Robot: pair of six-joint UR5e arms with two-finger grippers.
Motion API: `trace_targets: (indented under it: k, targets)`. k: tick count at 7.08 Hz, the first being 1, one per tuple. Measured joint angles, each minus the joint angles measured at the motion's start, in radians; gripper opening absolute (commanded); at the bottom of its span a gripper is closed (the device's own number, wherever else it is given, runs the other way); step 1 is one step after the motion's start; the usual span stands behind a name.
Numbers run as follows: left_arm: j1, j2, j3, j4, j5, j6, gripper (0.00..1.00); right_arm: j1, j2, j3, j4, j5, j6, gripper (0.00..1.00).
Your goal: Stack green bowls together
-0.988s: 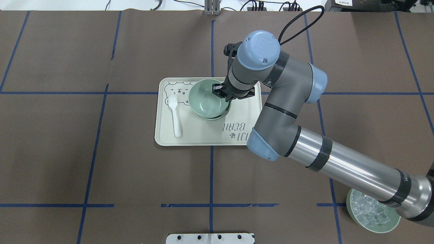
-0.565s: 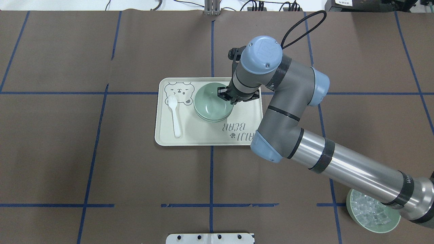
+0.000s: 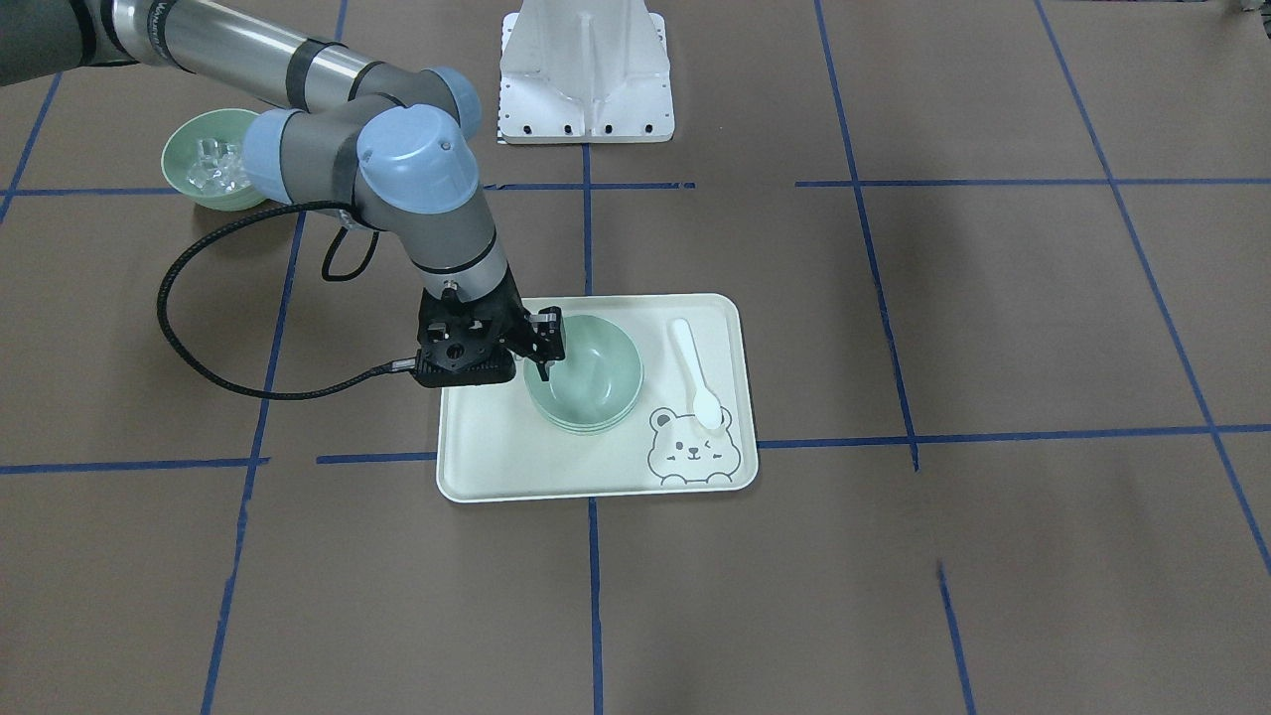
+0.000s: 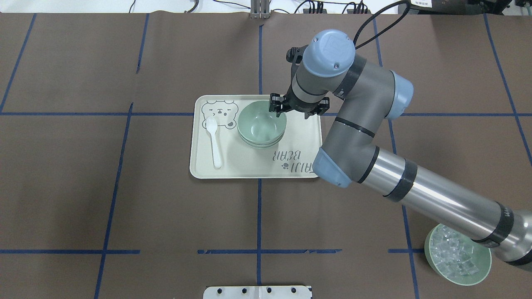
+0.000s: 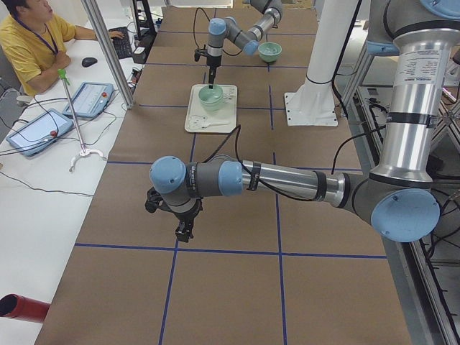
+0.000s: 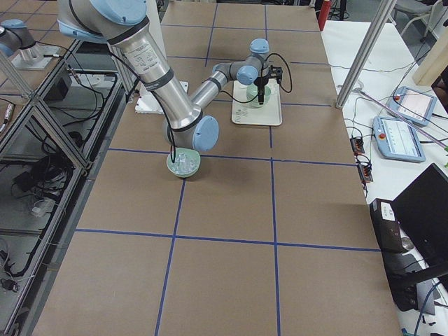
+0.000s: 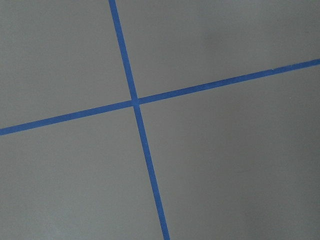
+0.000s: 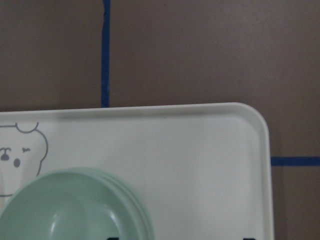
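Note:
The green bowls sit nested in one stack of three on the cream tray, also seen in the front view and at the lower left of the right wrist view. My right gripper hovers at the stack's far right rim. It is open and holds nothing. Its fingertips stand wide apart at the bottom edge of the right wrist view. My left gripper shows only in the exterior left view, over bare table far from the tray. It is open.
A white spoon lies on the tray's left side beside a bear print. A green bowl of ice cubes stands at the near right under my right arm. A white base plate sits at the near edge.
The right gripper lowered the bowl it held onto the stack and let go. It then rose and drew back toward the tray's far right corner. The bowls now sit level.

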Motion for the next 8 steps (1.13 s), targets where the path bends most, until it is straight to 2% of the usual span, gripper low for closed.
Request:
trace_targets:
  k: [1, 2, 5, 7, 8]
  targets:
    - [0.000, 0.000, 0.000, 0.000, 0.005, 0.000, 1.00, 0.081, -0.028, 0.034, -0.059, 0.064, -0.121, 1.00]
    - [0.000, -0.001, 0.000, 0.000, 0.009, 0.002, 1.00, 0.179, -0.102, 0.092, -0.114, 0.127, -0.298, 1.00]
    - [0.000, -0.001, -0.004, 0.000, 0.013, 0.003, 1.00, 0.503, -0.497, 0.249, -0.148, 0.299, -0.870, 1.00]
    - [0.000, 0.000, -0.006, 0.000, 0.013, 0.003, 1.00, 0.697, -0.747, 0.277, -0.147, 0.333, -1.098, 1.00]
    - [0.000, 0.000, -0.006, 0.001, 0.013, 0.003, 1.00, 0.758, -0.813, 0.280, -0.147, 0.344, -1.132, 1.00]
